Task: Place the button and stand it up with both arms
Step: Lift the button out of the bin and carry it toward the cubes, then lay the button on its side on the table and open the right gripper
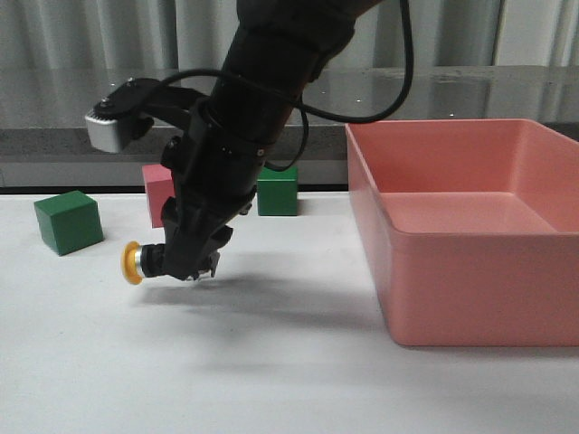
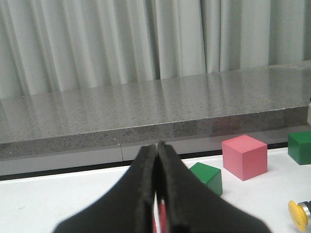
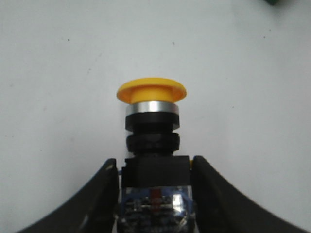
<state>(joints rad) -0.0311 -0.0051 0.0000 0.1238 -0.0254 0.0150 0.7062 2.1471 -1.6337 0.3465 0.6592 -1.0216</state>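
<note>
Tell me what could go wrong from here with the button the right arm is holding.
The right pincer grips the button only by its base, yellow cap pointing sideways just above the table. Released like this, it would likely land on its side and could roll. The grip may also slip if tilted. The left pincer is shut and off to the side, so it cannot yet steady the button.

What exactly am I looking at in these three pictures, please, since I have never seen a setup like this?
It is a two-armed robot at a white table. The front view looks forward over the table; the other two come from cameras on each wrist. The right gripper holds a yellow-capped button by its black body, lying sideways just above the table. The left gripper is closed on nothing. Also there: two green cubes, a pink cube, and a big pink bin.
</note>
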